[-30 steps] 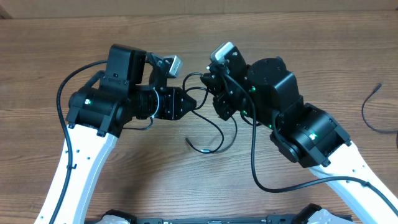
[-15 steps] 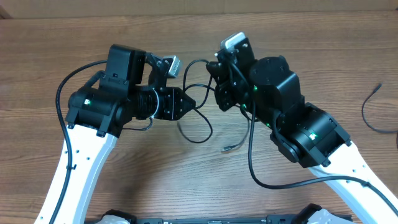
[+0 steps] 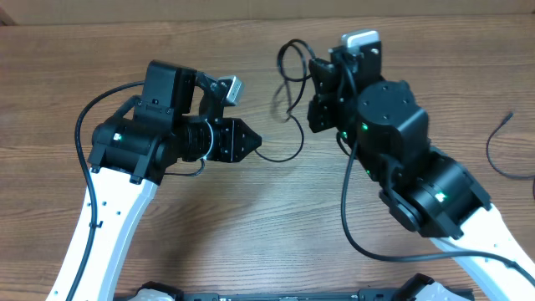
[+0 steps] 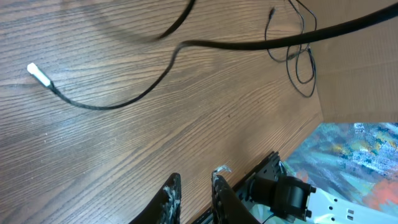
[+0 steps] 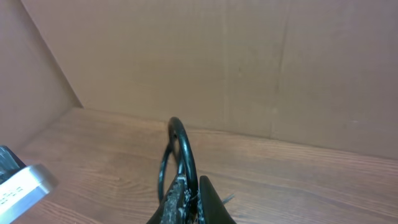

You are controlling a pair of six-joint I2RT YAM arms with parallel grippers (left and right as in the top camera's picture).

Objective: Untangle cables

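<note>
Right hand (image 5: 188, 186): has swung toward the far side, clenched on a loop of the cables (image 5: 188, 148), above the table (image 3: 251, 242).
Left hand (image 4: 198, 177): empty, part open.
Your pull: keep it slow; watch snags.

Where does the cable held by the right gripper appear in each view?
Overhead: cable loops at top centre, then trails down the middle.
Left wrist: cable crosses the top, seemingly ending in a white plug at left.
Right wrist: cable loop rises from the right gripper's shut jaws, bottom centre.
Shared landmark: cardboard wall, top edge overhead, right in left wrist, background in right wrist.
</note>
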